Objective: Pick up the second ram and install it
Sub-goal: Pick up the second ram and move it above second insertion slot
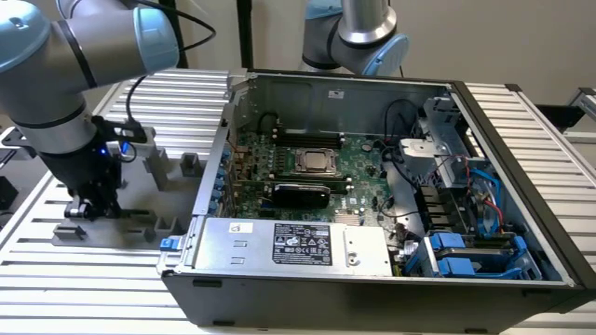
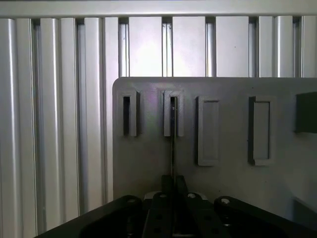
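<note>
The second ram (image 2: 173,144) shows edge-on in the wrist view as a thin dark line. It stands upright in one slot of a grey holder plate (image 2: 143,153) and runs from that slot to my gripper (image 2: 173,186), whose dark fingers are shut on its near end. In the exterior view my gripper (image 1: 89,208) is down low on the grey holder (image 1: 139,227), on the exterior view's left of the open computer case (image 1: 521,174). The motherboard (image 1: 363,164) lies inside the case, with long black memory slots (image 1: 308,132) near its far side.
The holder has several other upright slots and blocks (image 2: 208,131). A silver power supply (image 1: 289,244) fills the case's near corner, with drive bays and cables (image 1: 465,209) on the exterior view's right. A second robot arm (image 1: 359,35) stands behind the case. The table is ribbed aluminium (image 1: 84,279).
</note>
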Controlling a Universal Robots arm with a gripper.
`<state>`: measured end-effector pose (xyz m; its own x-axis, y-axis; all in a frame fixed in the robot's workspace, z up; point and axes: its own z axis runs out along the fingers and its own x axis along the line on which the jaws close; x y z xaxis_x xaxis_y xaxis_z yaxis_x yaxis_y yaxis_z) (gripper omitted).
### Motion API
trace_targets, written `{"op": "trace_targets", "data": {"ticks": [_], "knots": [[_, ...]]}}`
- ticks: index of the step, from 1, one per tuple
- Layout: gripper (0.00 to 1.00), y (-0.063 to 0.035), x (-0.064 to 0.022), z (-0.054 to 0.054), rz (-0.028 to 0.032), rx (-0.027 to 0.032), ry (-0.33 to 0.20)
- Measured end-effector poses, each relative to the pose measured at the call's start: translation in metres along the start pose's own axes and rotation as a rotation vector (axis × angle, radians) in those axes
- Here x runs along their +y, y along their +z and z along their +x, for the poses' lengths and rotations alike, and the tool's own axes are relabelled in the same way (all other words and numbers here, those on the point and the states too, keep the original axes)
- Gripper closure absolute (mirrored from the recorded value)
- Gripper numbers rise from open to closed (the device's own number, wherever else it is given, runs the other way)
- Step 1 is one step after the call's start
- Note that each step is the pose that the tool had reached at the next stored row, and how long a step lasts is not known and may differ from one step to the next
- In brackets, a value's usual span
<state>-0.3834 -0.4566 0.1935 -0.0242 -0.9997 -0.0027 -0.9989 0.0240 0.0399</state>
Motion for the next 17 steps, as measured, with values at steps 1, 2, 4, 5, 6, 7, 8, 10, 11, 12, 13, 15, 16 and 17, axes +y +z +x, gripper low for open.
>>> {"op": "trace_targets", "data": {"ticks": [1,2,4,5,6,7,8,10,11,12,13,15,16,17], "knots": [[1.00,-0.0016,0.0000,0.000,0.0001,0.0000,0.000],[1.00,-0.0038,0.0001,0.000,0.0001,-0.0001,0.000],[1.00,-0.0097,0.0003,0.000,0.0002,-0.0001,0.000],[1.00,-0.0134,0.0005,0.000,0.0001,0.0000,0.000],[1.00,-0.0179,0.0007,0.000,0.0001,-0.0001,0.000],[1.00,-0.0224,0.0008,0.000,0.0001,-0.0001,0.000],[1.00,-0.0273,0.0010,0.000,0.0001,0.0000,0.000],[1.00,-0.0363,0.0014,0.000,0.0002,-0.0001,0.000],[1.00,-0.0408,0.0016,0.000,-0.0001,0.0001,0.000],[1.00,-0.0453,0.0017,0.000,0.0001,-0.0001,0.000],[1.00,-0.0497,0.0019,0.000,0.0002,-0.0002,0.000],[1.00,-0.0587,0.0022,0.000,0.0002,-0.0001,0.000],[1.00,-0.0637,0.0023,0.000,0.0001,-0.0001,0.000],[1.00,-0.0682,0.0024,0.000,0.0000,0.0000,0.000]]}}
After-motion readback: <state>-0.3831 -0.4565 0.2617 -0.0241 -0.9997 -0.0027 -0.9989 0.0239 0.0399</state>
